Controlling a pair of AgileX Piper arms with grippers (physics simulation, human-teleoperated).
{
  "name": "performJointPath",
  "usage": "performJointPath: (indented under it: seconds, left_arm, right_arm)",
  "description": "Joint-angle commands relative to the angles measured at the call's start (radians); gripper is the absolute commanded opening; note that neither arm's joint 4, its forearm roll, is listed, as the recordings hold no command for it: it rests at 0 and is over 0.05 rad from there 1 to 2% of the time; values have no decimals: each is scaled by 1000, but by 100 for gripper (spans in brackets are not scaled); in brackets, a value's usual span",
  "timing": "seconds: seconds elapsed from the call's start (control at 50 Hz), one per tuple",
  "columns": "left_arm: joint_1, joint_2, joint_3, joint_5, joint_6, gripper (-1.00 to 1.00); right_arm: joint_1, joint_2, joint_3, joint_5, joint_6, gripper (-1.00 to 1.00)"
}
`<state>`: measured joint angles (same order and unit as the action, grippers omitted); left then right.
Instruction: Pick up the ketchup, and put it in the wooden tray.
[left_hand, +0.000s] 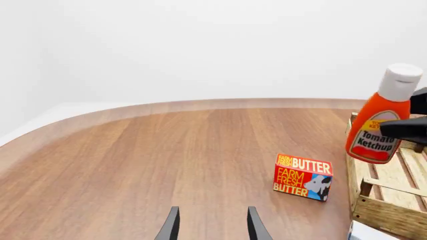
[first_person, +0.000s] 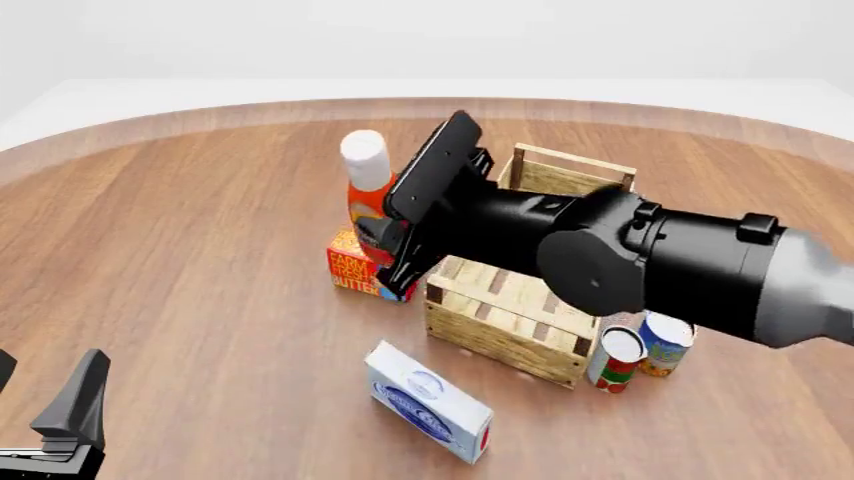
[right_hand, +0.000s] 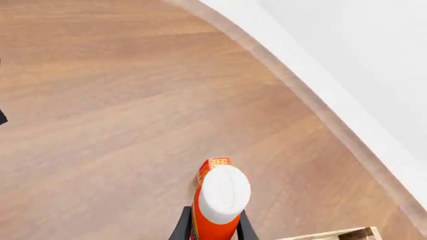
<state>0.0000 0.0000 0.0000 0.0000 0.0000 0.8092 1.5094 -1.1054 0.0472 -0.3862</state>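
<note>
The right gripper (right_hand: 212, 227), clamped on the ketchup (left_hand: 377, 122), holds it aloft just beside the wooden tray (first_person: 514, 310); its low-set grip could let the tilted bottle swing and slip.

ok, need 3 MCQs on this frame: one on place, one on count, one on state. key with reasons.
1. Where is the butter box?
A. in the tray
B. on the table beside the tray
C. on top of the cans

2. How many cans stand by the tray?
A. one
B. two
C. four

3. What is the ketchup's state?
A. lying in the tray
B. standing free on the table
C. held aloft by the right gripper

Key:
1 B: the butter box sits on the table against the tray.
2 B: two cans show at its corner.
3 C: the right gripper clamps the ketchup, lifted off the table.
</note>
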Motion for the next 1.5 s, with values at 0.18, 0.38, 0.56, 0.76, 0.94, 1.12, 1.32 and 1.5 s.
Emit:
performJointPath:
  seconds: [0.18,0.38,0.56,0.76,0.94,1.12,1.32,1.5]
  left_arm:
    - [0,0,0,0,0,100]
    - [0,0,0,0,0,100]
    - [0,0,0,0,0,100]
    - [0,0,0,0,0,100]
    - [0,0,0,0,0,100]
    - [0,0,0,0,0,100]
    - [0,0,0,0,0,100]
    - [0,0,0,0,0,100]
  right_arm:
    - [-276,-59,-125,139,55,-100]
    - [-402,-29,-128,154,49,-100]
    - [-472,-6,-117,142,61,-100]
    - [-520,36,-101,113,107,-100]
    - [-547,68,-85,89,121,-100]
    - [-553,94,-54,51,132,-100]
    - [-536,134,-25,4,159,-100]
    - [-523,154,-3,-24,172,-100]
